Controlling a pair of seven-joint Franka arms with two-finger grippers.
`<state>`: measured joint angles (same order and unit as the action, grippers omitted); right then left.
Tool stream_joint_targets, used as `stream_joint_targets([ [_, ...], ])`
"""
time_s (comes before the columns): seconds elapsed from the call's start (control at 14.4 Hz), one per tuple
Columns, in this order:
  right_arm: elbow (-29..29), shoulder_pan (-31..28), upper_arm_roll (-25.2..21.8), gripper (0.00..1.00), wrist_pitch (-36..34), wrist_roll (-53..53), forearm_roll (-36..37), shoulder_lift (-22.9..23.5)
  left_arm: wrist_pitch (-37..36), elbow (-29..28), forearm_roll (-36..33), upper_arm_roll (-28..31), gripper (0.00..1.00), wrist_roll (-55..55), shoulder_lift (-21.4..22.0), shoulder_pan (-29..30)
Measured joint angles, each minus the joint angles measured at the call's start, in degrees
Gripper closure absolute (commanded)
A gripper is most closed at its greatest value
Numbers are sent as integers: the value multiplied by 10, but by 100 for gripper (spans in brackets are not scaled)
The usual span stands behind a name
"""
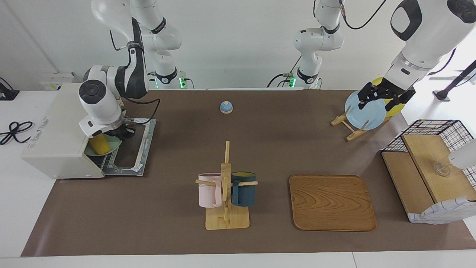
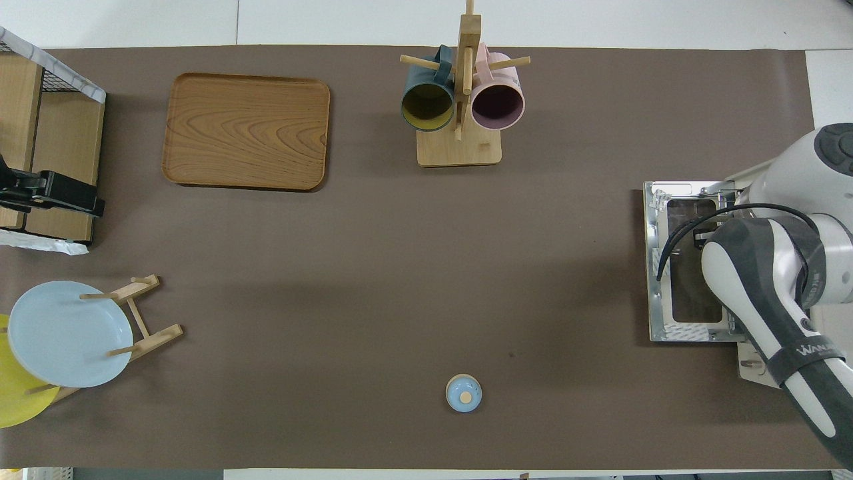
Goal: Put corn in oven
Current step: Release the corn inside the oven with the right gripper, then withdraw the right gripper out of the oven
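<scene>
Half corn (image 1: 99, 144) inside oven (image 1: 59, 134) mouth, door edge down flat.

One word reads out here: "WANJI…", white capitals on the dark sleeve (image 2: 790, 357) wrapped round the right arm, cut short by the fold. The oven (image 1: 55, 134) carries a label (image 1: 37, 128) on top and a small red warning triangle (image 2: 838, 362), neither one legible.

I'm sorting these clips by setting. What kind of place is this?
Most likely a robotics lab staged as a mock kitchen: arms bolted at a paper-covered table, with a toaster oven, a mug rack and a plate stand.
</scene>
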<state>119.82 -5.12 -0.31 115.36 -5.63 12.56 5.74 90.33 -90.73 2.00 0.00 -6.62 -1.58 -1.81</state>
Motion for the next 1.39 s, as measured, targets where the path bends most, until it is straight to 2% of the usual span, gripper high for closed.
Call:
stream_joint_targets([
  [0.35,0,4,8,69,6,3,0,-1,6,0,0,0,0,0,0,0],
  [0.56,-28,27,11,68,-30,3,0,-2,7,0,0,0,0,0,0,0],
  [0.7,-54,50,12,77,-58,-2,-3,-2,7,0,-1,0,0,0,0,0],
  [0.77,-60,62,12,86,-62,-17,-10,-2,7,0,-2,0,0,0,0,0],
  [0.84,-61,72,12,100,-62,-35,-21,-2,7,0,-5,0,0,0,0,0],
  [0.98,-56,86,13,100,-57,-48,-37,-1,7,0,-7,0,0,0,0,0],
  [1.25,28,91,13,100,74,-51,-58,2,8,0,-7,0,0,0,0,0],
  [1.39,60,91,13,100,104,-56,-69,6,8,0,-7,0,0,0,0,0],
])
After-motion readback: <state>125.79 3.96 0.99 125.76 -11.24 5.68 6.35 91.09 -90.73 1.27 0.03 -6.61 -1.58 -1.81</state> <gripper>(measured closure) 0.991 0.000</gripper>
